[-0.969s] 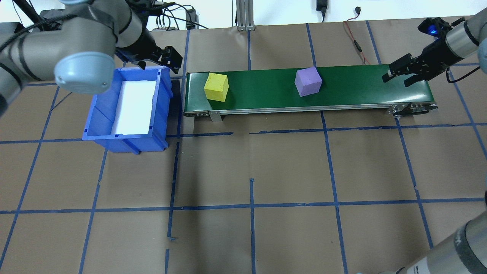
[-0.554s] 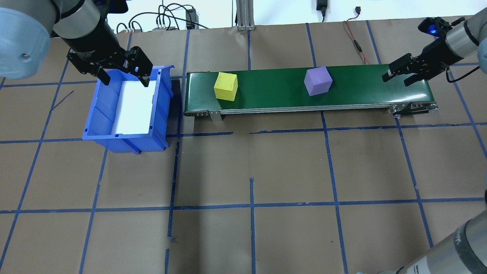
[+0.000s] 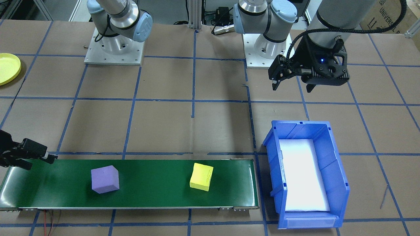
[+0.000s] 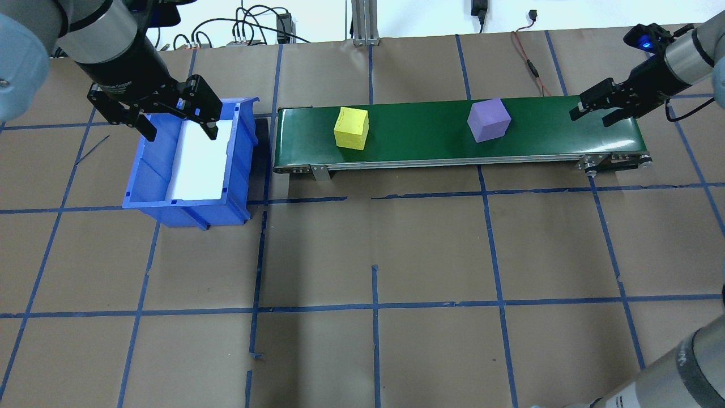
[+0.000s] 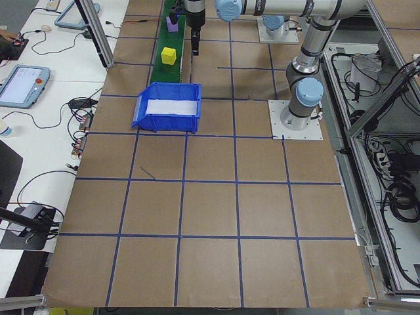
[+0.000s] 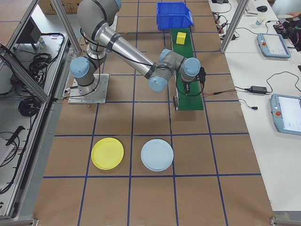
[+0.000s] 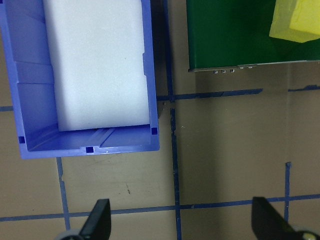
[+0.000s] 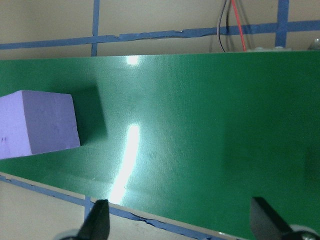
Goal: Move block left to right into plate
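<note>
Two blocks ride the green conveyor belt (image 4: 419,141): a yellow block (image 4: 351,128) near its left end and a purple block (image 4: 489,119) right of the middle. My left gripper (image 4: 181,135) hangs open over the far end of the blue bin (image 4: 146,175), holding nothing. In its wrist view the bin (image 7: 150,75) and a corner of the yellow block (image 7: 297,22) show. My right gripper (image 4: 589,119) stands open over the belt's right end, apart from the purple block (image 8: 37,122). The yellow plate (image 6: 107,153) lies on the table on my right, far from the belt.
The blue bin holds a white foam pad (image 4: 201,158). A light blue plate (image 6: 157,155) lies beside the yellow one. The yellow plate (image 3: 8,68) also shows at the front-facing view's left edge. Red cables (image 4: 529,62) run behind the belt.
Both blocks have travelled rightwards along the belt. My left gripper swung from the bin's far right corner to over its far end. The right gripper stayed put.
</note>
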Controlling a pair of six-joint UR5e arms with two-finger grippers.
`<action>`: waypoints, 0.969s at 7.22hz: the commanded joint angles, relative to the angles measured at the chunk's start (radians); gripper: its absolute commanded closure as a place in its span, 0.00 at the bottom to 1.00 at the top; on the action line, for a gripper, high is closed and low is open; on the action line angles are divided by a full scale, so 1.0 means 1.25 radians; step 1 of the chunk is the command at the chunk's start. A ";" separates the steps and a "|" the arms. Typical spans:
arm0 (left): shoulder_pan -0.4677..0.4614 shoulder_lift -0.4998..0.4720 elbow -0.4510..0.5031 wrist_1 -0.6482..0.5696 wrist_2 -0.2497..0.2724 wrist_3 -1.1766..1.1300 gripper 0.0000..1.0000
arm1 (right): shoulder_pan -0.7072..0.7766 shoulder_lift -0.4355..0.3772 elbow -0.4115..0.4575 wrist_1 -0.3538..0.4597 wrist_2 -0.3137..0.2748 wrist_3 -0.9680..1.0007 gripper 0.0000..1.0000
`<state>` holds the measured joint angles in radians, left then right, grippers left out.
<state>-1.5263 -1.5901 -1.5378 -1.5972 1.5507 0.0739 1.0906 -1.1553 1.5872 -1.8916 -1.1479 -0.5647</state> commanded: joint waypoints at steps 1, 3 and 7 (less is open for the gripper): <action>-0.001 0.001 -0.002 0.000 0.004 -0.002 0.00 | 0.000 0.000 -0.002 -0.002 -0.001 0.003 0.00; 0.001 0.004 -0.001 0.000 0.024 0.005 0.00 | 0.001 -0.002 -0.009 -0.002 -0.001 0.017 0.00; 0.000 0.008 -0.004 0.000 0.074 -0.008 0.00 | 0.022 0.009 -0.041 -0.002 -0.003 0.056 0.00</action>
<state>-1.5257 -1.5793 -1.5428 -1.5969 1.6434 0.0652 1.1053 -1.1458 1.5366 -1.8897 -1.1509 -0.5152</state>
